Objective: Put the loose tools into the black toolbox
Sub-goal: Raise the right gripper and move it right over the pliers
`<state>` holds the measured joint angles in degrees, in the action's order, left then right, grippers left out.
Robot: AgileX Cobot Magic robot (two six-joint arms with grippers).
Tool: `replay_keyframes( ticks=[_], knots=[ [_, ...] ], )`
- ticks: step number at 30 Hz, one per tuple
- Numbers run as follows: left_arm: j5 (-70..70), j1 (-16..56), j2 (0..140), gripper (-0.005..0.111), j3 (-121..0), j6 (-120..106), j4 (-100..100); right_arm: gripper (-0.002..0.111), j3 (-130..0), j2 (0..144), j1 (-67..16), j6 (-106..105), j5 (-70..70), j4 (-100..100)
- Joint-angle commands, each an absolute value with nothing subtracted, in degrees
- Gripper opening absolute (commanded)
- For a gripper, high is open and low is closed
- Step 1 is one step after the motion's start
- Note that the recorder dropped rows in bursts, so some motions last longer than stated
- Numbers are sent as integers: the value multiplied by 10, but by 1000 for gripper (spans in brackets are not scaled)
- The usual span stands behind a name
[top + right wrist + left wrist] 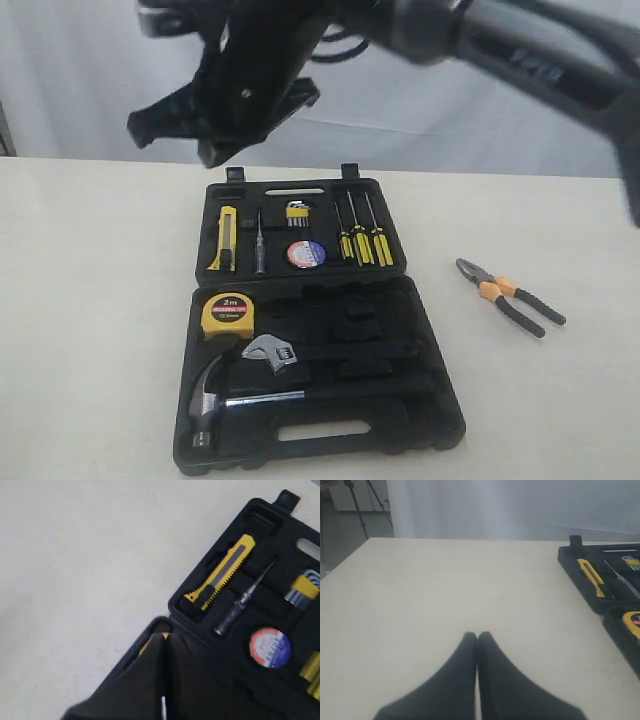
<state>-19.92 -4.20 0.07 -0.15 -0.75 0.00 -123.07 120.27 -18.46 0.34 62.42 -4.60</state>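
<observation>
The black toolbox [420,400] lies open in the middle of the table. Its far half holds the yellow-black utility knife [226,238] and the red, white and blue tape roll [306,253]. The yellow tape measure [227,314] sits in the near half. The orange-and-black-handled pliers [510,297] lie loose on the table right of the box. My right arm [250,90] reaches across high above the box. Its gripper [164,636] is shut and empty, over the box's left side near the knife [220,572]. My left gripper [477,635] is shut and empty over bare table, left of the toolbox [580,567].
A steel claw hammer [215,395] and a wrench [272,352] rest in the near half. Yellow-black screwdrivers [362,240], hex keys [298,213] and a slim tester pen [240,605] fill the far half. A white curtain hangs behind the table.
</observation>
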Motion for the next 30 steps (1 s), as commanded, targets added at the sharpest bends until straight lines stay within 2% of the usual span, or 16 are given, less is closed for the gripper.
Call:
replay_keyframes(
  ticks=[1,7,11,18,30],
  knots=[
    [-196,-39,0,0,0,-4,0,-1,-1200,1097,-132,-39,700,-79],
    [-196,-39,0,0,0,-4,0,-1,-1036,924,-13,-37,700,-73],
    [-196,-39,0,0,0,-4,0,-1,-974,894,49,-18,700,-73],
    [-196,-39,0,0,0,-4,0,-1,-885,919,114,-19,664,-74],
    [-196,-39,0,0,0,-4,0,-1,-879,1066,119,-39,649,-74]
  ],
)
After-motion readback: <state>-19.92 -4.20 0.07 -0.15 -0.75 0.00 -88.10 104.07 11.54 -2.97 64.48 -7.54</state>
